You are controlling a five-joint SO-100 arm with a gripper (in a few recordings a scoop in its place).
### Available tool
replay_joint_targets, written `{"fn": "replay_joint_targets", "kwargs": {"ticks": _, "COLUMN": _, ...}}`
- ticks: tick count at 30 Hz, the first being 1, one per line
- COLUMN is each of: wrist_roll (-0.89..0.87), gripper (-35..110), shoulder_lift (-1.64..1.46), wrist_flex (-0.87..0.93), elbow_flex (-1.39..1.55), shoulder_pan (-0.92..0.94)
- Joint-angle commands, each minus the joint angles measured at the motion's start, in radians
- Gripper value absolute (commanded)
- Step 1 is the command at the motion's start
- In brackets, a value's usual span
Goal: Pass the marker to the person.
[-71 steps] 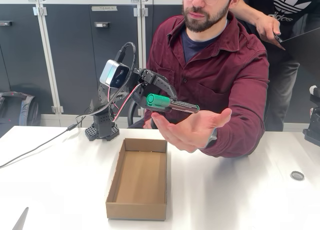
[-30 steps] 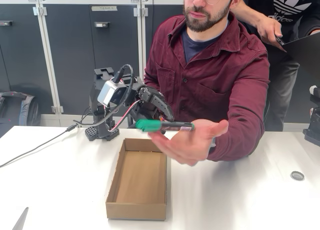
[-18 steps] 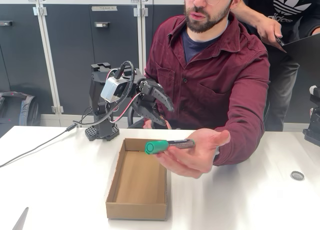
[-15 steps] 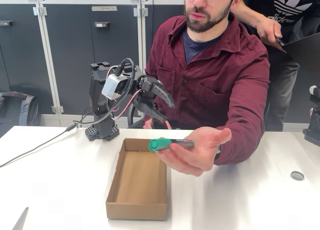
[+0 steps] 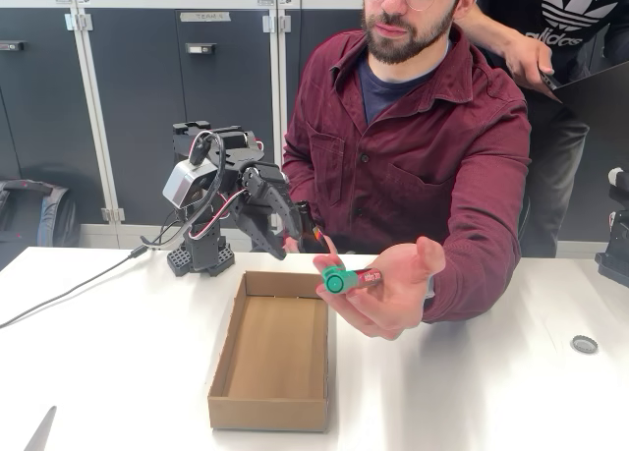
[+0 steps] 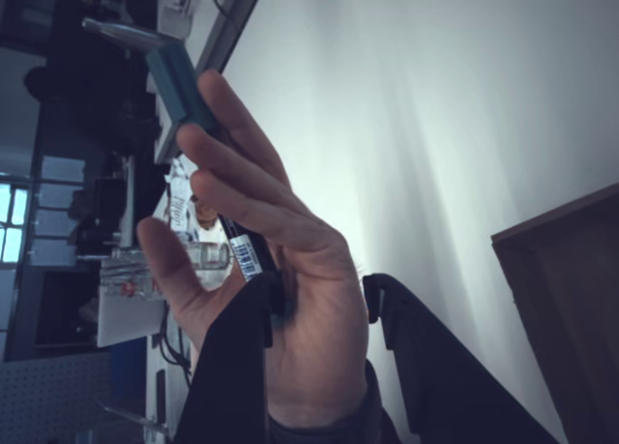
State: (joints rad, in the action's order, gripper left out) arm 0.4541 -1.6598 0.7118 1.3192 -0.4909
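Note:
The person (image 5: 423, 127) sits behind the table with one hand (image 5: 388, 299) stretched out palm up over the table. The green marker (image 5: 344, 278) lies in that hand, its fingers curled around it and the cap end facing the camera. My gripper (image 5: 287, 241) hangs to the left of the hand, above the far end of the cardboard box, open and holding nothing. In the wrist view my gripper (image 6: 324, 299) frames the hand (image 6: 290, 299) from below. The marker (image 6: 180, 80) sticks up beyond the fingers, clear of my fingertips.
An open, shallow cardboard box (image 5: 270, 358) lies on the white table (image 5: 472, 392) in front of my base; its corner (image 6: 571, 299) shows in the wrist view. The person's other hand holds a dark brown bottle (image 5: 311, 231) behind my gripper. A small round disc (image 5: 584, 344) lies far right. A second person (image 5: 560, 24) stands behind.
My gripper opened and let go of the marker into the person's palm, then drew back to the left and lower. The hand closed around the marker and turned it end-on.

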Motion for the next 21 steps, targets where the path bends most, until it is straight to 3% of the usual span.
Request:
{"fn": "replay_joint_targets", "kwargs": {"ticks": 1, "wrist_roll": 0.0, "gripper": 17, "shoulder_lift": -0.04, "wrist_flex": 0.012, "elbow_flex": -0.081, "shoulder_pan": 0.006}}
{"fn": "replay_joint_targets", "kwargs": {"ticks": 21, "wrist_roll": 0.011, "gripper": 16, "shoulder_lift": -0.003, "wrist_flex": 0.049, "elbow_flex": -0.156, "shoulder_pan": 0.025}}
